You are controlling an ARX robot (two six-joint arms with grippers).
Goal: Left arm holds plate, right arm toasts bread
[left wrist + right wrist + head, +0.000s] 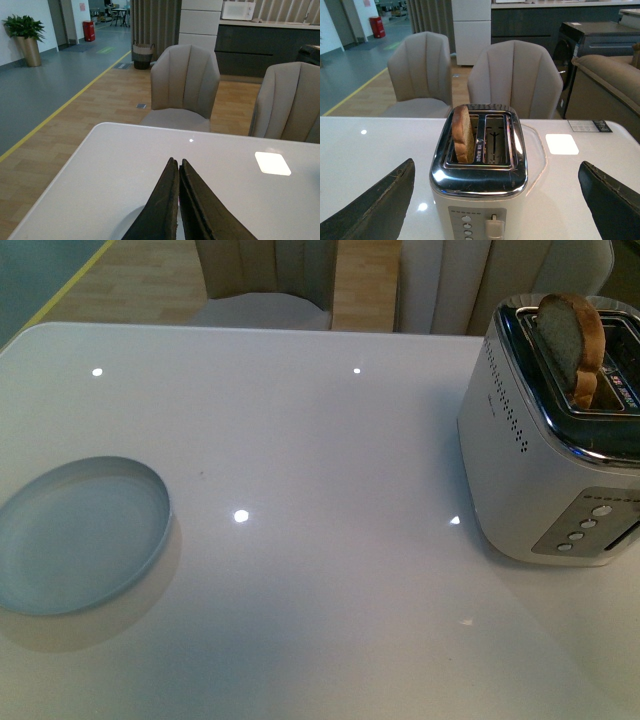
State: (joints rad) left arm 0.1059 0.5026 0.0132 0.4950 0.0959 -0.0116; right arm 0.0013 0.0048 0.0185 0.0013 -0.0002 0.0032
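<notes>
Bread up in the toaster, plate not yet held

Left arm (177,200) jaws together on nothing, right arm (495,200) jaws wide apart facing the toaster (555,440) (near the table's (330,440) right edge); the bread (572,335) stands in its slot, while the plate (75,535) lies untouched by the left edge.

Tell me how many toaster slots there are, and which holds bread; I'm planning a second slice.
2, side by side in the toaster top. One slot holds the bread, standing upright; the other slot beside it is empty.
</notes>
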